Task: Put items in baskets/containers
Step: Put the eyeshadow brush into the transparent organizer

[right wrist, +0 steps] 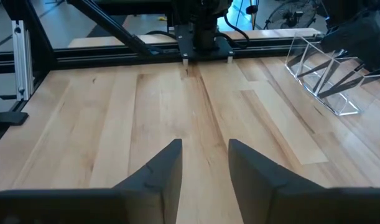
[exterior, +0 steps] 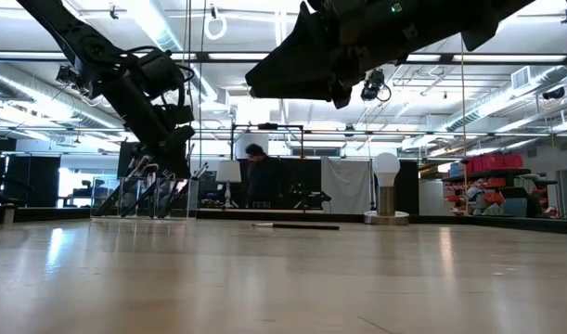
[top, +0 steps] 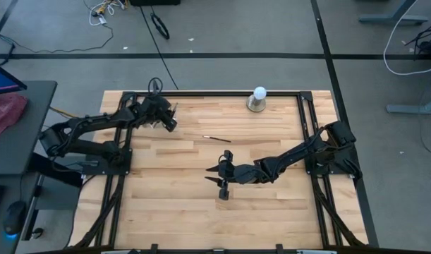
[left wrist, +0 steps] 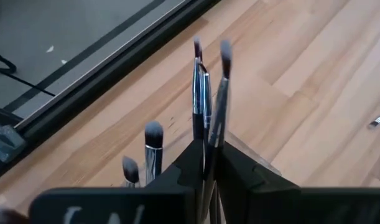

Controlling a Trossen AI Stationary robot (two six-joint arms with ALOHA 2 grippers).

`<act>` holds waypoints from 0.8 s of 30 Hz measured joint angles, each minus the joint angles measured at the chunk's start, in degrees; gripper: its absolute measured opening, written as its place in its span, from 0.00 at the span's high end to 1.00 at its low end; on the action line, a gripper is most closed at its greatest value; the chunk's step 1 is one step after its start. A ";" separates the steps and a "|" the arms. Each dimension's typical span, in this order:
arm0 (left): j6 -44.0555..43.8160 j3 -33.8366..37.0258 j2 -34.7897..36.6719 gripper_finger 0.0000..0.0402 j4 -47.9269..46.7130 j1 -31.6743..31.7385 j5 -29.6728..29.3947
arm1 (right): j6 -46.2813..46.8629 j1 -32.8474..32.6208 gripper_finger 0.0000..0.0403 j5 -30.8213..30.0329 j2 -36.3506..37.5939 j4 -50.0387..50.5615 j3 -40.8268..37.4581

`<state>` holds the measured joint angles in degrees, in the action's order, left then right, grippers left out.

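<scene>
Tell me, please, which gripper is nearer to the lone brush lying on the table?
The right gripper is nearer, hovering open over bare wood in front of the lone brush. The left gripper is farther, at the clear holder near the back-left edge.

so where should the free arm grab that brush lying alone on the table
Take the lone brush at the middle of its thin dark handle, coming straight down from above. It lies flat on the bare wood, so only a top approach works, with the right pincer, which is open and empty, turned so its jaws straddle the handle crosswise.
</scene>
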<state>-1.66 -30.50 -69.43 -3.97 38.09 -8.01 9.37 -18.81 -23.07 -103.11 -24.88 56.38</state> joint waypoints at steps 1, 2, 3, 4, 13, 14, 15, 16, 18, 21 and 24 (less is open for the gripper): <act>-0.01 0.00 0.00 0.89 -0.01 0.00 0.02 | 0.00 0.00 0.68 0.00 0.00 0.00 -0.02; -0.08 0.00 0.00 0.89 -0.02 0.00 0.01 | 0.00 0.00 0.68 0.00 0.00 0.00 -0.02; -0.23 0.00 0.00 0.88 -0.02 0.00 0.01 | 0.00 0.00 0.68 0.00 0.00 0.00 -0.02; -0.25 0.00 0.00 0.88 -0.02 0.00 0.02 | 0.00 0.00 0.68 0.00 0.00 0.00 -0.04; -0.52 -0.25 0.11 0.65 -0.08 0.00 -0.01 | 0.00 0.00 0.68 0.00 0.00 0.00 -0.04; -0.37 -0.81 0.38 0.63 -0.90 0.00 -0.02 | 0.00 0.00 0.68 0.00 0.00 0.00 -0.04; -0.26 -1.65 0.77 0.61 -1.96 0.00 -0.02 | 0.00 0.00 0.68 0.00 0.00 0.00 -0.04; -0.23 -2.84 1.10 0.59 -3.39 -0.01 -0.02 | 0.00 0.00 0.68 0.00 0.00 0.05 -0.04; -0.23 -5.60 2.15 0.56 -7.29 -0.09 0.24 | -0.02 0.02 0.68 0.00 0.00 0.46 -0.04; -0.45 -9.74 4.08 0.54 -13.89 -1.00 1.80 | 0.14 0.39 0.68 -0.02 -0.39 1.20 -0.04; -0.64 -11.47 7.20 0.55 -17.73 -3.77 4.78 | 1.67 1.19 0.68 0.04 -2.00 1.42 -0.07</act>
<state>-2.30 -41.98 -62.23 -21.70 34.32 -3.23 11.04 -17.62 -23.03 -105.11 -23.46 56.31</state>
